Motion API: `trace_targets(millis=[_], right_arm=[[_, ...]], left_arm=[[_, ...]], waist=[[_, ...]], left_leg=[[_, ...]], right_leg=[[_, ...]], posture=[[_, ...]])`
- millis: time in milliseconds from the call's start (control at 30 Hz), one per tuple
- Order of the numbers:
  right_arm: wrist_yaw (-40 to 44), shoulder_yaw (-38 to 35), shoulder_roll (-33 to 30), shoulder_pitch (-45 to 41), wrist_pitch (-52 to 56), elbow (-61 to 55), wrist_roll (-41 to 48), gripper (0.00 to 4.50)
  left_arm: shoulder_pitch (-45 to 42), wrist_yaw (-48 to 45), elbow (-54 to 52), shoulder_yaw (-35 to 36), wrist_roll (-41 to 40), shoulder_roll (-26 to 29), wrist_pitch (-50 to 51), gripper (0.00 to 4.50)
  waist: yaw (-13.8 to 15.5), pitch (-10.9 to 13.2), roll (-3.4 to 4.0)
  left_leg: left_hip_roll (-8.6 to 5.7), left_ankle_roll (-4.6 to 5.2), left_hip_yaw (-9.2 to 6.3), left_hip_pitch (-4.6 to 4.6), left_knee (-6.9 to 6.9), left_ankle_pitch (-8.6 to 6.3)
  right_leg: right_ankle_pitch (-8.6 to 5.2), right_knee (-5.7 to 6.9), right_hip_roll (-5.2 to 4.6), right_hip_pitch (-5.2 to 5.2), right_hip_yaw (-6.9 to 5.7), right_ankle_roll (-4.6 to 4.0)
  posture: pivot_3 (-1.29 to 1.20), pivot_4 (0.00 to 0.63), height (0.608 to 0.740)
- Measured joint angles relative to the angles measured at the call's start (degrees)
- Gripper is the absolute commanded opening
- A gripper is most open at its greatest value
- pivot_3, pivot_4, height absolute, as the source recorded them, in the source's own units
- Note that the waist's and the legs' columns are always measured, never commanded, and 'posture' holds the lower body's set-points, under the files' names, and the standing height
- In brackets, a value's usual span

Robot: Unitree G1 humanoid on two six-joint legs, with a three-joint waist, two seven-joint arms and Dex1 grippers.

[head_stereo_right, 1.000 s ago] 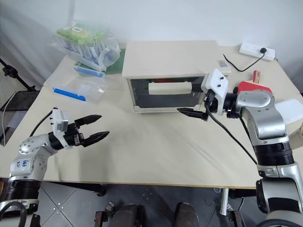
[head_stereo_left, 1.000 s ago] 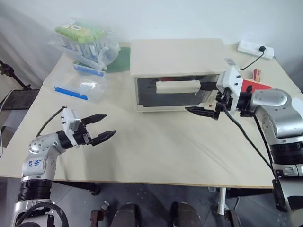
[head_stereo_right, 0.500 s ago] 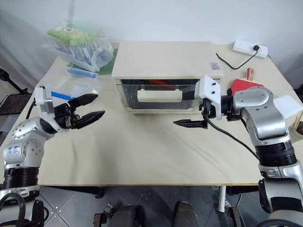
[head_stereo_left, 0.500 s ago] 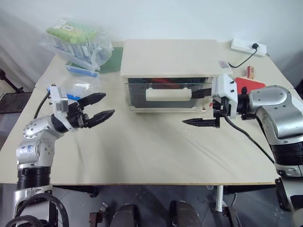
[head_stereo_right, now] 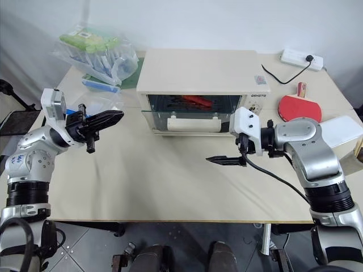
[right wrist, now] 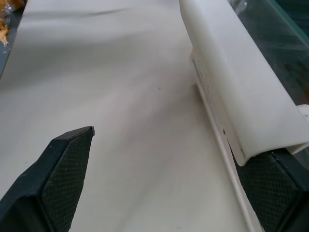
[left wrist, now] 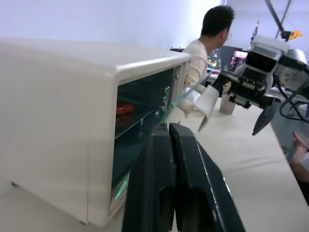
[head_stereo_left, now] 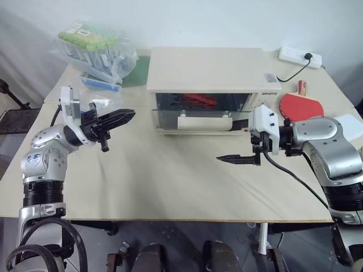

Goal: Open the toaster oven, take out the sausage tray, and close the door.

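The cream-white toaster oven (head_stereo_left: 207,68) stands mid-table. Its glass door (head_stereo_left: 195,114) hangs partly open, tilted toward me, the bar handle (head_stereo_left: 203,122) low in front. Inside, the sausage tray (head_stereo_left: 195,101) shows as a wire rack with a red sausage on it. My right gripper (head_stereo_left: 235,140) is open at the handle's right end; one finger (right wrist: 270,181) lies under the bar, the other (right wrist: 63,164) stands off over the table. My left gripper (head_stereo_left: 122,117) is shut on nothing, raised left of the oven and pointing at its side (left wrist: 58,125).
A plastic bag of green packs (head_stereo_left: 96,48) and a clear box with a blue strip (head_stereo_left: 99,85) sit at the back left. At the right lie a red paddle (head_stereo_left: 300,105) and a power strip (head_stereo_left: 299,56). A person (left wrist: 207,38) sits beyond the table.
The door has swung from shut to partly open, its handle coming down and toward me with the right gripper. The left gripper has risen and shut. The camera has shifted.
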Motion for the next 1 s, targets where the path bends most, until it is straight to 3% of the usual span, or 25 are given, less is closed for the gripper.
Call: trace_targets(millis=[533, 1000], right_arm=[[-2.57, 0.83, -0.31, 3.52, 2.63, -4.81, -0.39, 4.5], [-2.0, 3.9, -7.74, 1.45, 16.14, -9.97, 0.27, 4.5]], left_arm=[[-10.83, -3.23, 12.17, -7.8, 8.07, -5.36, -2.57, 0.03], [-13.12, -5.4, 18.21, -9.88, 12.24, -7.44, -5.85, 0.03]], waist=[[0.17, 0.05, -0.09], [1.55, 0.06, -0.14]], left_leg=[[-0.01, 0.01, -0.02, -0.09, 0.12, 0.0], [-0.01, 0.06, -0.05, -0.19, 0.35, -0.04]], right_leg=[[0.0, 0.01, 0.01, 0.0, -0.02, 0.0], [0.0, 0.01, -0.01, 0.02, -0.01, 0.0]], posture=[[0.0, 0.15, 0.74], [0.0, 0.15, 0.74]])
